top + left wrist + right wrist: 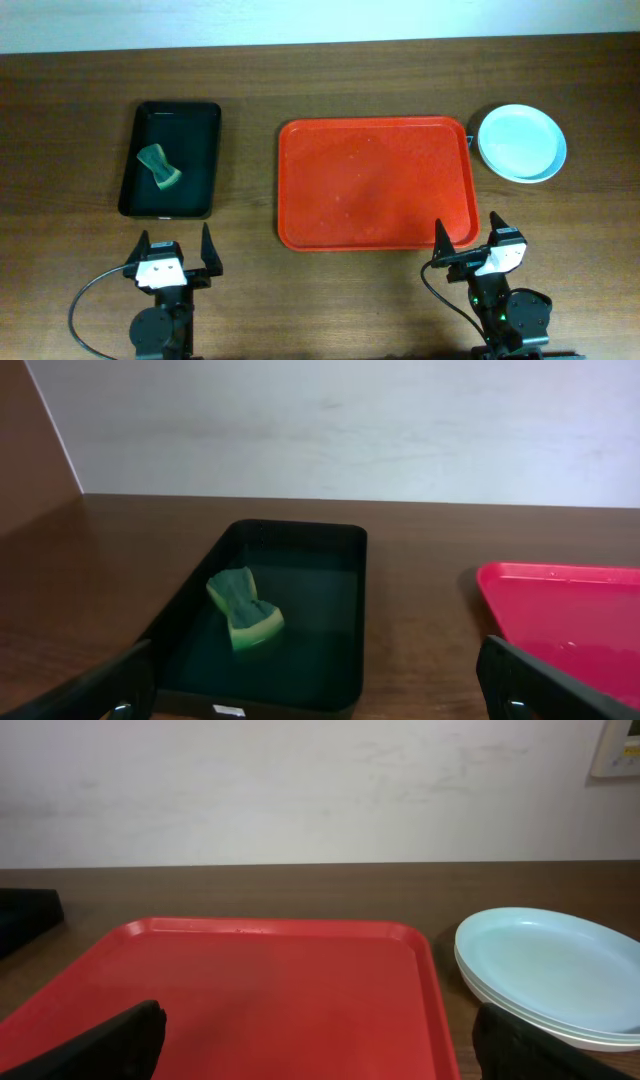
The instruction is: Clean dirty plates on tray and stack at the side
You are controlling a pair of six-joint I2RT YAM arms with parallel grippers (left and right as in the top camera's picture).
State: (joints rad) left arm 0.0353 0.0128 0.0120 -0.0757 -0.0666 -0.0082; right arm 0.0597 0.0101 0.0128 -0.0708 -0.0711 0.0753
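Observation:
The red tray (375, 183) lies in the middle of the table with no plates on it; it also shows in the right wrist view (250, 990) and at the right edge of the left wrist view (570, 615). The pale mint plates (521, 143) sit stacked on the table just right of the tray's far right corner, and show in the right wrist view (550, 970). My left gripper (176, 252) is open and empty near the front edge, below the black tray. My right gripper (468, 238) is open and empty at the tray's front right corner.
A smaller black tray (171, 160) stands at the left and holds a green sponge (159, 167), which also shows in the left wrist view (243, 608). A white wall runs along the table's far edge.

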